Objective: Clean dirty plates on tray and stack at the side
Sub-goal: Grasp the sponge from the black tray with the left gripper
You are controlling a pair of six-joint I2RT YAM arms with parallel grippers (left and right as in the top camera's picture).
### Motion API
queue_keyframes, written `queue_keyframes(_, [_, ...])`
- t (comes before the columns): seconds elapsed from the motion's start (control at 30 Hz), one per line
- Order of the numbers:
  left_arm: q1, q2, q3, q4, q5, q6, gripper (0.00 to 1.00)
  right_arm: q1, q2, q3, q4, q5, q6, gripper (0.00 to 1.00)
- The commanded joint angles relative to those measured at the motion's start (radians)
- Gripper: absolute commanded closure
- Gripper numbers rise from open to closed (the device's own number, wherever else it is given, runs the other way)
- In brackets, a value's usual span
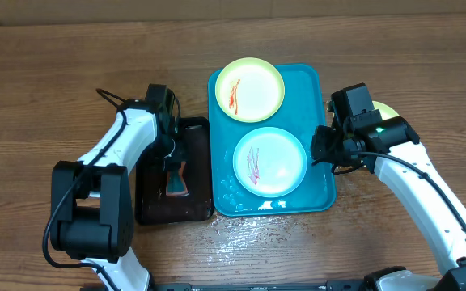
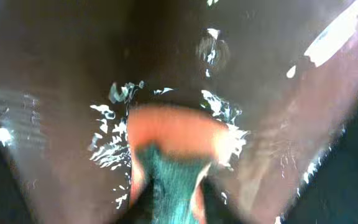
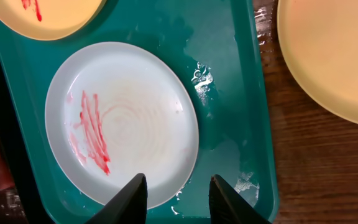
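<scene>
**A:** Since the overhead view takes in the whole counter [image 1: 55,65], count for me.

**B:** Three plates: a yellow-green plate [image 1: 250,89] and a white plate [image 1: 269,160], both red-smeared, lie on the tray [image 1: 306,89] awaiting cleaning. A third plate [image 1: 389,110] sits right of it on the counter, likely starting the stack. One sponge [image 1: 175,182] in one black tray [image 1: 148,202], under the left gripper [image 1: 171,162].

**A:** Left wrist?

**B:** Blurred. The jaws flank the sponge; whether they pinch it, I cannot tell.

**A:** Right wrist?

**B:** The right gripper [image 3: 178,180] hangs over the tray's right side, beside the white plate, jaws moderately parted and empty, seemingly ready to steady it.
</scene>
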Motion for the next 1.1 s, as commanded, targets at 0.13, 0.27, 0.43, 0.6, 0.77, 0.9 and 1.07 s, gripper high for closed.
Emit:
queue_keyframes(0.13, [-0.006, 0.008, 0.079, -0.143, 0.011, 0.02, 0.38, -0.002, -0.001, 0.011, -0.004, 0.014, -0.006, 0.65])
queue_keyframes(0.27, [-0.007, 0.008, 0.039, -0.122, 0.011, 0.019, 0.49, -0.002, -0.001, 0.011, -0.004, 0.014, -0.006, 0.65])
queue_keyframes(0.43, [-0.007, 0.008, -0.043, -0.02, 0.011, 0.019, 0.64, -0.002, -0.001, 0.011, -0.005, 0.014, -0.006, 0.65])
queue_keyframes(0.6, [-0.007, 0.008, -0.106, 0.042, 0.011, 0.019, 0.82, -0.002, -0.001, 0.011, -0.004, 0.014, -0.006, 0.65])
queue_keyframes(0.77, [-0.006, 0.008, -0.072, 0.033, 0.024, 0.018, 0.96, -0.002, -0.001, 0.011, -0.004, 0.074, 0.002, 0.65])
queue_keyframes(0.9, [-0.006, 0.008, 0.027, -0.053, 0.01, 0.02, 0.96, -0.024, -0.001, 0.011, -0.012, 0.172, 0.099, 0.65])
queue_keyframes(1.07, [-0.006, 0.008, 0.225, -0.201, -0.053, 0.023, 0.96, -0.081, 0.003, 0.011, 0.0, 0.129, 0.089, 0.59])
